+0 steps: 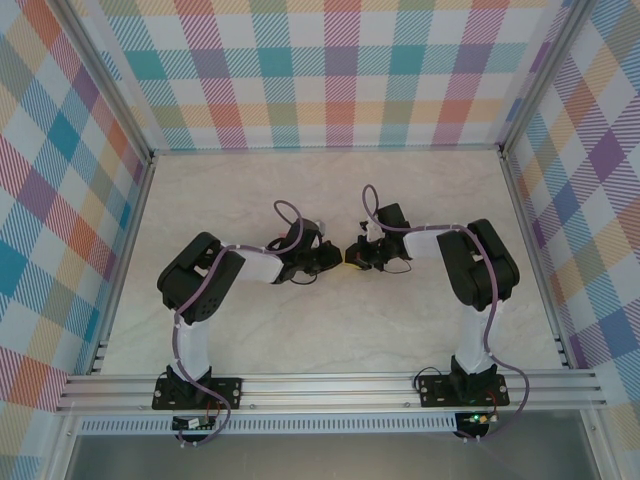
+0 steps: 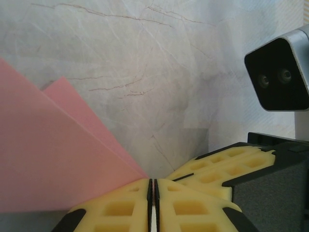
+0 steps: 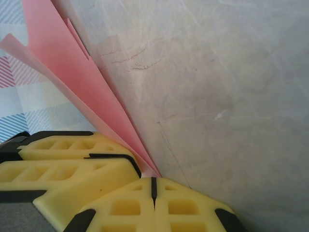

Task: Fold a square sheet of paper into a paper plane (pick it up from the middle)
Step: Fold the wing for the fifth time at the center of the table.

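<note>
The paper (image 2: 58, 159), salmon-pink and folded so that two layers showed one behind the other, was held up off the counter (image 2: 145, 72) at the middle of the workspace, tapering to a narrow point. In the left wrist view it spread wide to the left and its point ran down into the top of the gap between the left fingers (image 2: 120, 208). These were slightly open at that tip with only a narrow slit between their yellow pads.

From the right wrist the paper (image 3: 72, 72) stood nearly edge-on. It rose up and to the left in several thin layers with a small notch along one edge. Its narrow end came down to the seam of the right fingers (image 3: 188, 208), which were clamped shut and pinching it.

The two pairs of fingers met tip to tip. The right pair (image 2: 217, 164) lay just beside the left pair in the left wrist view, under the right wrist camera (image 2: 280, 72), and the left pair (image 3: 63, 166) lay against the paper in the right wrist view.

From above, the left arm (image 1: 205, 280) and the right arm (image 1: 478, 262) reached inward toward each other over the pale marbled counter (image 1: 300, 330). Plaid walls (image 1: 330, 70) enclosed it on three sides.
</note>
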Controlling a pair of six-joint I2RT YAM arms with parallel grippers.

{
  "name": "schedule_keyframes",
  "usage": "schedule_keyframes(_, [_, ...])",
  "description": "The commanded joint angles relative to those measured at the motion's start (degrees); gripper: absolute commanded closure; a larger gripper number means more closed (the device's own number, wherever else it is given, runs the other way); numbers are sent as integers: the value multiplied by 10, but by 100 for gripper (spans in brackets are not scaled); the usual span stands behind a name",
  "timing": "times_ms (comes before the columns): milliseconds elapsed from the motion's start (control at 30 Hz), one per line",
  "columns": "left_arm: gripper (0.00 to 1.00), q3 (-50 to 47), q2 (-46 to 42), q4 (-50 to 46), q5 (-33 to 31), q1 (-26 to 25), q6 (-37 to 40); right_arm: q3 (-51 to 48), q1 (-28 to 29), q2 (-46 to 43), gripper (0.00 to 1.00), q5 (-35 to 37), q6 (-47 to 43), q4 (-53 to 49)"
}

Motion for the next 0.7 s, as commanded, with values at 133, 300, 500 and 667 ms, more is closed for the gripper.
schedule_keyframes(133, [88, 16, 2, -71, -86, 8, 49, -25, -12, 44, 100, 116, -12, -123])
schedule_keyframes(300, [88, 19, -12, -92, -95, 26, 54, -27, -12, 43, 100, 119, -13, -124])
schedule_keyframes(500, [88, 20, -20, -108, -90, 50, 63, -26, -12, 44, 100, 120, -14, -125])
schedule_keyframes(667, [88, 21, -21, -118, -79, 76, 75, -27, -12, 44, 100, 120, -14, -123])
